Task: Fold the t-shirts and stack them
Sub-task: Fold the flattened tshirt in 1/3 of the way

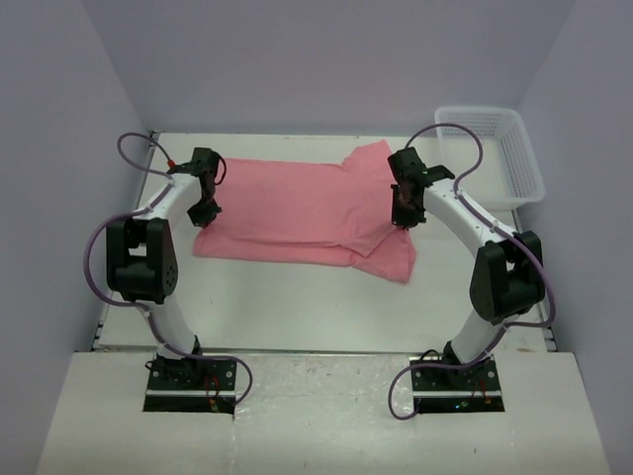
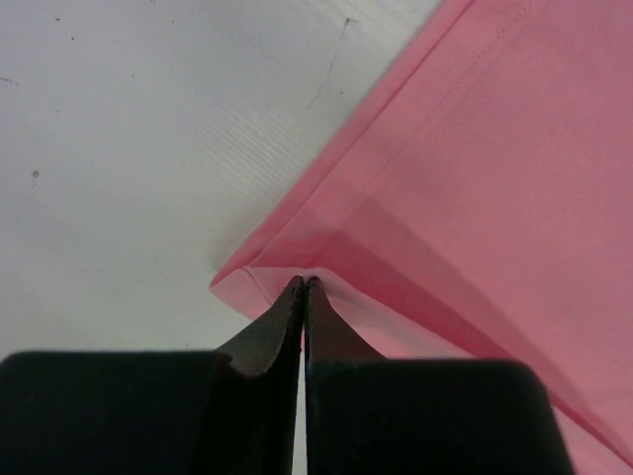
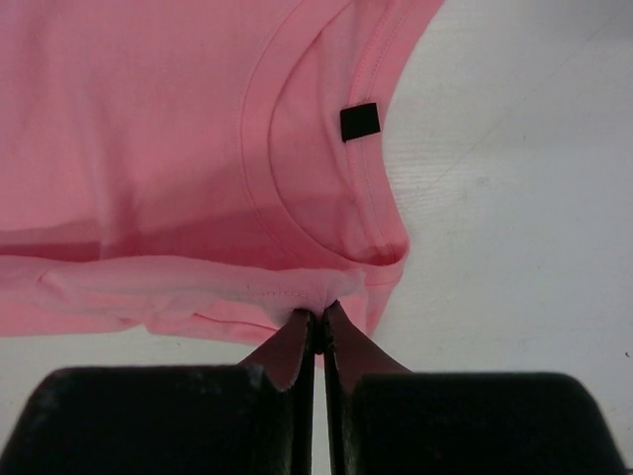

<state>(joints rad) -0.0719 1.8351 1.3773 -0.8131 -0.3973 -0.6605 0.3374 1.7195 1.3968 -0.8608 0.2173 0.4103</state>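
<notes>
The t-shirt (image 1: 287, 213) lies partly folded on the desk (image 1: 297, 307). Left jaws and right jaws each pinch its thin edge. So shallow a pinch could slip during lifting, spoiling the fold.

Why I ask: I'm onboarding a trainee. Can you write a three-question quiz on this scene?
1. True or false: the white mesh basket holds a folded shirt.
2. The right gripper pinches: A the basket's rim, B the salmon-pink t-shirt beside its neckline, C a cable.
3. Fill in: the left gripper is shut on a folded ___ of the t-shirt.
Key: 1 false; 2 B; 3 corner.
</notes>
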